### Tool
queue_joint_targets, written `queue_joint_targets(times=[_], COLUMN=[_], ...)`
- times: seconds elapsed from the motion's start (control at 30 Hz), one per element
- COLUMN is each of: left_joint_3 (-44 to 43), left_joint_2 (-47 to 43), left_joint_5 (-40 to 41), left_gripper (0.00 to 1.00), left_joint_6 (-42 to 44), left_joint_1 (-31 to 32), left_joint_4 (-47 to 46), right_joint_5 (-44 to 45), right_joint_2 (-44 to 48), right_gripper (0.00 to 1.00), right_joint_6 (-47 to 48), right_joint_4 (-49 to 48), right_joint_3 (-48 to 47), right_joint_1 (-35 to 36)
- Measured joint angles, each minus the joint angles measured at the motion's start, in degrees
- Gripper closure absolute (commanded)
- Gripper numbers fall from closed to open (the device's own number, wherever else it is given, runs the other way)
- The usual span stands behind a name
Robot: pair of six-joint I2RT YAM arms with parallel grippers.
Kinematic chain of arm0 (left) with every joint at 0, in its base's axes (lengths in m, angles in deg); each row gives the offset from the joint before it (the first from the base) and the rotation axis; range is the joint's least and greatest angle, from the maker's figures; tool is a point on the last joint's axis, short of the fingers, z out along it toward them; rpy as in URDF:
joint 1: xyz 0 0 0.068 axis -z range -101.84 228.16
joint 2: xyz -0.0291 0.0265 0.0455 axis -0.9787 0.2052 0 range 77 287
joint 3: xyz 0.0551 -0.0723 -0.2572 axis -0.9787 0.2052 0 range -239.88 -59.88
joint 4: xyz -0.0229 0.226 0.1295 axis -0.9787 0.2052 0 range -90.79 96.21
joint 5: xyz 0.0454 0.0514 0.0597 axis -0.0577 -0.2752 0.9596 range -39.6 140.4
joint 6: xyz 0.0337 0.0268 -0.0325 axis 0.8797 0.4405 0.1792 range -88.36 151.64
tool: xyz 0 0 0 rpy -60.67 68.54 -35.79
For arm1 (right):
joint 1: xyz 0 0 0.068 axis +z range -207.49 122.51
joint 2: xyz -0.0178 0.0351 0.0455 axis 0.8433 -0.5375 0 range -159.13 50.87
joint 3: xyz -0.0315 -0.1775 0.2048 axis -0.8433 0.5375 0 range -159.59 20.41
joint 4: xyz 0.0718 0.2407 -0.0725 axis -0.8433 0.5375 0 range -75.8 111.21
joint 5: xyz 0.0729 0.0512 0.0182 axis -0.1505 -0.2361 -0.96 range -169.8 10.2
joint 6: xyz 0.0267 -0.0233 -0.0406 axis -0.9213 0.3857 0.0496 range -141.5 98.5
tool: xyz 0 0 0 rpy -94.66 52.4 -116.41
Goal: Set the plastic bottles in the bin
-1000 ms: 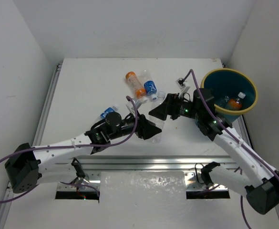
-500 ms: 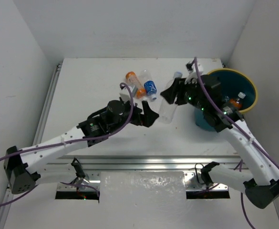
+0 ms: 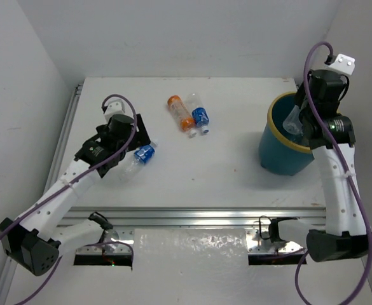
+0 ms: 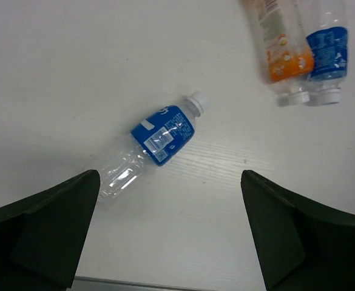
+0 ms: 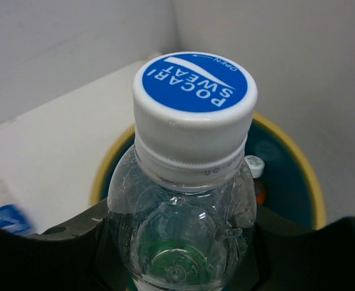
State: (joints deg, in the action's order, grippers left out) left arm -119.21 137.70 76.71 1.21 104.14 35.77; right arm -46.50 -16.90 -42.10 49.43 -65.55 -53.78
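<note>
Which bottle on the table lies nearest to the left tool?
The blue-labelled clear bottle lying alone; the orange bottle and its blue-labelled neighbour lie farther.

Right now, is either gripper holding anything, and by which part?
The right gripper holds a clear bottle by its body, below the shoulder, over the bin. The left gripper is open and holds nothing.

The left arm [image 3: 53, 202] and right arm [image 3: 338, 184] are slim white tubes dotted with small screws, joined by black rounded joints and ending in bulky black bases [image 3: 28, 244]. A purple cable [image 3: 308, 63] loops along each. The left gripper [image 4: 170, 179] has dark, wedge-shaped fingers [image 4: 37, 224].
</note>
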Motion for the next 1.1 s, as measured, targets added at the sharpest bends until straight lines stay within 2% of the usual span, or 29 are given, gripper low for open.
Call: queue_joint_targets(times=[0.03, 0.07, 0.23, 0.37, 0.63, 0.7, 0.73, 0.87, 0.9, 1.0, 1.1], left_joint_3=[-0.13, -0.39, -0.72, -1.31, -1.81, -1.84, -1.84, -2.89, -3.04, -3.10, -1.70], left_joint_2=[0.83, 2.12, 6.27, 9.35, 23.96, 27.56, 29.38, 37.16, 38.07, 37.51, 35.69], left_joint_5=[-0.42, -1.11, -1.70, -3.54, -11.58, -13.31, -14.10, -16.41, -16.79, -17.86, -20.13], left_gripper=[0.00, 0.00, 0.00, 0.00, 0.00, 0.04, 0.08, 0.37, 0.62, 0.87, 0.94], left_joint_6=[0.22, 0.59, 2.91, 9.14, 16.81, 17.59, 17.88, 18.25, 18.23, 18.08, 17.94], left_joint_1=[-0.50, -1.46, -3.87, -3.89, -6.71, -8.15, -9.07, -12.46, -12.85, -11.78, -8.22], left_joint_4=[0.22, 0.57, 1.27, 1.22, 0.96, 0.92, 0.83, 1.11, 1.18, 0.98, 0.44], right_joint_5=[0.33, 0.68, -0.13, -2.58, -18.25, -22.43, -24.57, -34.45, -36.89, -45.64, -55.91], right_joint_2=[-0.92, -1.66, -1.36, 0.87, 10.27, 12.02, 12.81, 15.67, 15.87, 15.98, 15.85], right_gripper=[0.20, 0.01, 0.01, 0.01, 0.01, 0.01, 0.01, 0.01, 0.01, 0.01, 0.01], right_joint_6=[0.02, -0.33, 0.24, 0.52, 0.20, 0.00, -0.24, -1.79, -2.38, -4.59, -8.02], right_joint_4=[0.33, 0.42, 2.10, 3.93, 5.62, 5.07, 4.87, 3.67, 3.43, 1.22, -3.72], right_joint_3=[0.17, 0.81, 4.04, 3.23, 1.20, 1.95, 2.75, 7.30, 8.22, 11.28, 16.31], right_joint_1=[-1.31, -2.49, -3.56, -3.52, -3.52, -3.52, -3.52, -3.52, -3.52, -3.52, -3.52])
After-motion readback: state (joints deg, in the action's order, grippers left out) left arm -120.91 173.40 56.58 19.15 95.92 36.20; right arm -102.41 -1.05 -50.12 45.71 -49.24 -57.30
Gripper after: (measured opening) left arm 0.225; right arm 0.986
